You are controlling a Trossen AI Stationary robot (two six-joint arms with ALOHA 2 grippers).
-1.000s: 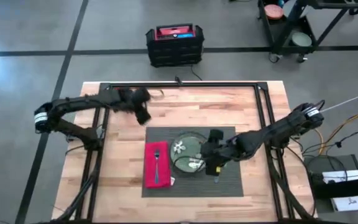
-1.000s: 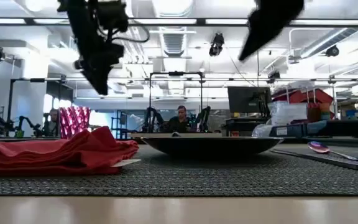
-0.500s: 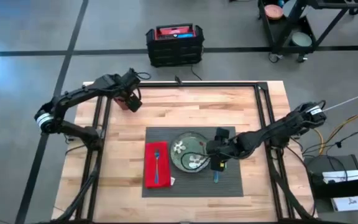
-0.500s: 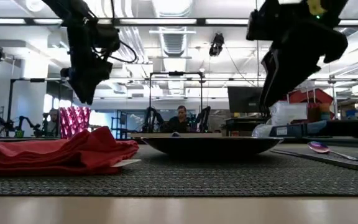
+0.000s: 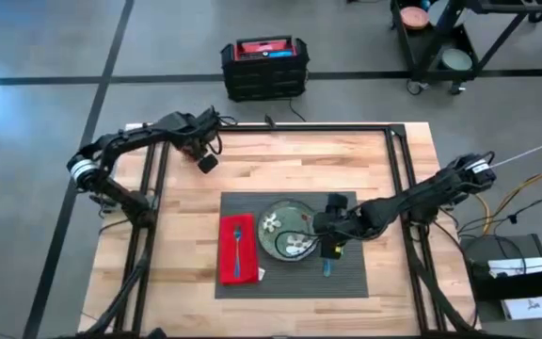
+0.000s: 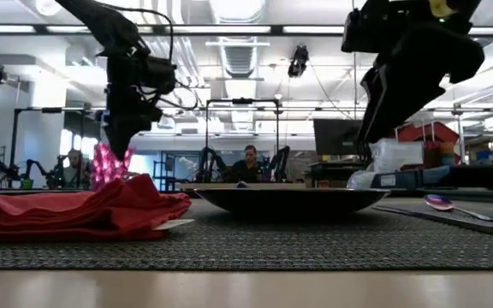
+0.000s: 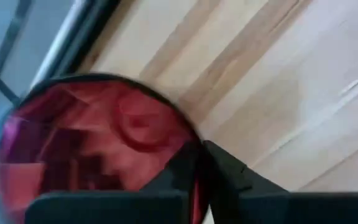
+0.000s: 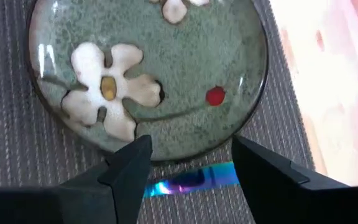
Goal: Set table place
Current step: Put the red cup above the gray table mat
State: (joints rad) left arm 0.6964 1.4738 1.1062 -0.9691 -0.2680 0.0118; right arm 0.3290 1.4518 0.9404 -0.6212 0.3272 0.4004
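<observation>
Your right end effector [image 8: 188, 163] hangs over the placemat [image 5: 346, 273], fingers [image 8: 129, 165] spread apart, gripping nothing. Beneath the gap lies an iridescent knife [image 8: 191, 178] just beside the green plate [image 8: 148, 68]. The placemat lies at the desk's [image 5: 280, 165] middle, carrying plate, spoon and a red napkin [image 5: 237, 249] with a fork [image 5: 237, 241]. Your left end effector [image 5: 205, 158] sits at the far left corner gripping a red glass [image 7: 86, 149].
</observation>
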